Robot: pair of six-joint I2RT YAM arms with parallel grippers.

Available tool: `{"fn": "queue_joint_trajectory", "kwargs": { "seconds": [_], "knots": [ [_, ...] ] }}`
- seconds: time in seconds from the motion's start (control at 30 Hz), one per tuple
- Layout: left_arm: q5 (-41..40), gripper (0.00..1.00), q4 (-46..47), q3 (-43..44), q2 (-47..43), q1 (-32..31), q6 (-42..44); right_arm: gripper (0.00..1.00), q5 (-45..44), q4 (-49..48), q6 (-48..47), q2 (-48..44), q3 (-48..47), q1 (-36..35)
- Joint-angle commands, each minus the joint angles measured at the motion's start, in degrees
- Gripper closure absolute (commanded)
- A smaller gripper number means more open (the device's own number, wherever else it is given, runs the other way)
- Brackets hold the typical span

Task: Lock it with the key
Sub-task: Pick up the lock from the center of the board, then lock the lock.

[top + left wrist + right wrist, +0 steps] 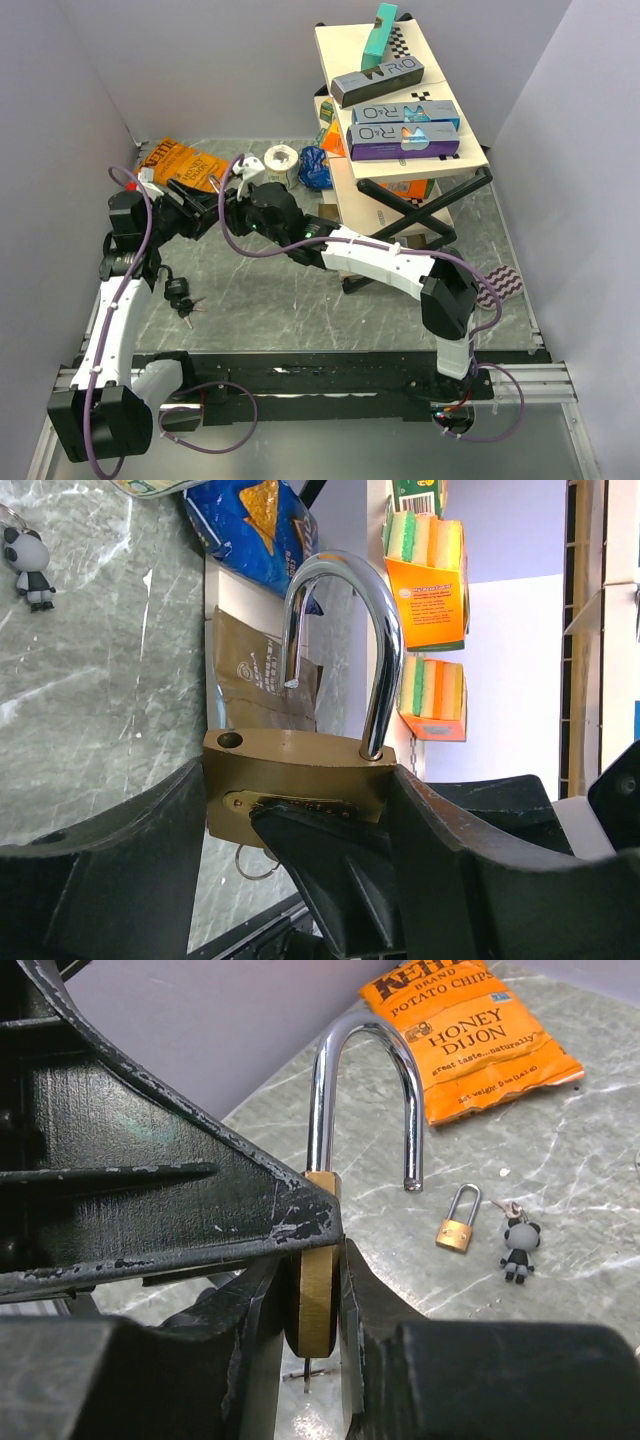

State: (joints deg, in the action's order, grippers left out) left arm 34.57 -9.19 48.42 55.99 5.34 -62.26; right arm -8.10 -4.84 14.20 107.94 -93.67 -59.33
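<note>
A brass padlock (300, 765) with its steel shackle (385, 640) swung open is held above the table between both grippers. My left gripper (298, 815) is shut on the two ends of its body. My right gripper (318, 1305) is shut on its flat faces; the padlock (318, 1290) shows edge-on there. A key (306, 1372) sticks out of the padlock's underside, with its ring (250, 862) hanging below. In the top view the left gripper (200, 213) and the right gripper (232, 210) meet at the back left; the padlock is hidden there.
A small brass padlock (455, 1222) and a panda keychain (518, 1250) lie on the table by an orange chip bag (180, 165). A black padlock with keys (180, 295) lies near the left arm. A blue chip bag (315, 168), a tape roll (282, 157) and a loaded shelf rack (400, 170) stand at the back right.
</note>
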Motion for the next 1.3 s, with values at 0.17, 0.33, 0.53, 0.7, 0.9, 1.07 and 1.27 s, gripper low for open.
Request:
{"fn": "queue_joint_trajectory", "kwargs": {
  "seconds": [0.17,0.33,0.53,0.7,0.9,1.07,1.27],
  "knots": [
    [3.56,0.03,-4.07,4.83,-0.36,3.61,4.14,1.00,1.32,-5.44,-5.57,-5.10,4.80,0.62],
    [9.10,0.04,-12.59,11.94,4.47,6.69,19.13,1.00,7.03,-6.41,-9.44,-9.05,8.67,0.88],
    [20.18,0.04,-23.12,19.15,7.64,9.60,46.54,1.00,24.91,-5.27,-16.74,-15.11,14.12,2.63],
    [27.91,0.04,-33.15,22.77,6.78,9.86,69.95,1.00,37.53,-3.34,-22.01,-20.04,18.52,4.40],
    [35.56,0.02,-49.41,21.54,3.17,9.86,100.29,1.00,44.83,3.25,-26.76,-23.65,19.31,5.28],
    [40.40,0.02,-69.46,20.67,3.87,9.60,128.18,1.00,44.93,6.25,-28.52,-26.02,20.45,5.19],
    [37.24,0.05,-69.47,15.83,2.02,9.69,133.80,1.00,44.31,7.57,-29.84,-28.22,22.47,5.28]
  ]
}}
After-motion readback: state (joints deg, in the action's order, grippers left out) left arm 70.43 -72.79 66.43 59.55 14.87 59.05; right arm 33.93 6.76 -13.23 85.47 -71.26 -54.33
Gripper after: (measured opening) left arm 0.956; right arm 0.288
